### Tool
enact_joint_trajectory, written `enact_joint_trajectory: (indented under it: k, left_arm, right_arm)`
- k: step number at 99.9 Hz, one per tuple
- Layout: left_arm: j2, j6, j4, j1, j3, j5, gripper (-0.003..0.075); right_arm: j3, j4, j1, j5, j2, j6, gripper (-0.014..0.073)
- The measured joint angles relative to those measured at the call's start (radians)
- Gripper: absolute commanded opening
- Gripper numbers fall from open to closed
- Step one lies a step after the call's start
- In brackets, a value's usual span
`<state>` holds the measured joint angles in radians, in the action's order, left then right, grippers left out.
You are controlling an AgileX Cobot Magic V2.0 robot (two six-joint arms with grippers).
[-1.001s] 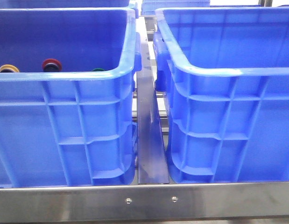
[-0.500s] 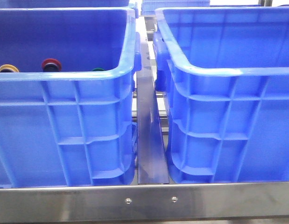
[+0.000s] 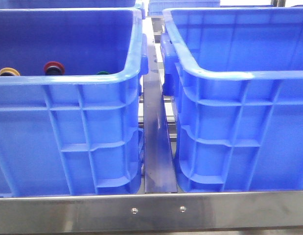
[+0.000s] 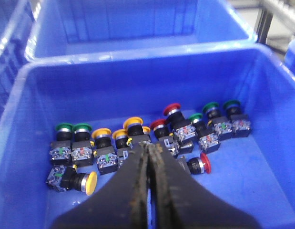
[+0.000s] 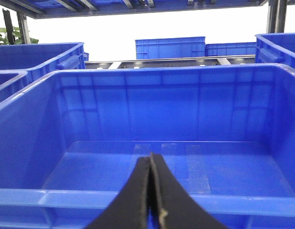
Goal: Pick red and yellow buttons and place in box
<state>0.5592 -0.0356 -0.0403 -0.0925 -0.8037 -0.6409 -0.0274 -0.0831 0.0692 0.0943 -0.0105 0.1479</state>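
Red and yellow buttons: a cluster of push-buttons lay on the floor of the left crate (image 4: 23, 119), across the middle of the left wrist frame; each cap sat on a dark switch block.
Red buttons: one red cap (image 4: 172, 108) stood right of centre in that frame, another (image 4: 158, 124) just beside it, and a third (image 4: 205, 162) lay tipped on its side lower right of the cluster.
Yellow buttons: one yellow cap (image 4: 133, 122) stood near the centre, two more (image 4: 101, 133) to its left, and one (image 4: 90, 182) lay on its side at the lower left.
Green buttons: two green caps (image 4: 64, 127) at the left end of the row, others (image 4: 210, 107) at the right end (not the task's colours).
Front view: only a yellow rim (image 3: 9, 72), a red rim (image 3: 54, 67) and a green sliver (image 3: 103, 73) peeked over the near wall at the left of the frame.
Left gripper (image 4: 148, 157): jaws pressed together, holding nothing, at the bottom centre of the frame, above the buttons.
Right gripper (image 5: 150, 164): jaws closed flat against each other, empty, at the bottom centre, over the near rim.
Right crate (image 5: 37, 124): blue, with pale tape patches (image 5: 197, 169) on its floor.
Metal rail (image 3: 156, 147): ran between the two crates in the front view.
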Motion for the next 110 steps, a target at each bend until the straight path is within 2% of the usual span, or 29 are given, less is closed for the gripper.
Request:
enact_joint_trajectory:
  k: [31, 39, 49, 62, 69, 72, 94, 110]
  left_arm:
    - [0.158, -0.002, 0.0, 0.0, -0.042, 0.014, -0.0018]
    - [0.172, -0.002, -0.003, 0.0, -0.042, 0.019, 0.002]
    - [0.177, -0.002, -0.005, 0.0, -0.042, 0.019, 0.0153]
    - [0.177, -0.002, -0.005, 0.0, -0.042, 0.019, 0.0441]
    - [0.177, -0.002, -0.007, 0.0, -0.044, 0.019, 0.054]
    - [0.177, -0.002, -0.007, 0.0, -0.044, 0.019, 0.056]
    - [0.184, 0.0, -0.054, 0.0, -0.046, 0.027, 0.0566]
    - [0.27, 0.0, -0.091, -0.01, -0.108, 0.0, 0.0566]
  right_arm:
    - [0.0, 0.0, 0.0, 0.0, 0.0, 0.0, -0.0068]
    - [0.0, 0.0, 0.0, 0.0, 0.0, 0.0, -0.0068]
    - [0.0, 0.0, 0.0, 0.0, 0.0, 0.0, -0.0068]
    - [0.0, 0.0, 0.0, 0.0, 0.0, 0.0, -0.0068]
    - [0.0, 0.0, 0.0, 0.0, 0.0, 0.0, -0.0068]
    - [0.0, 0.0, 0.0, 0.0, 0.0, 0.0, -0.0068]
    - [0.0, 0.0, 0.0, 0.0, 0.0, 0.0, -0.0068]
    - [0.0, 0.0, 0.0, 0.0, 0.0, 0.0, -0.0068]
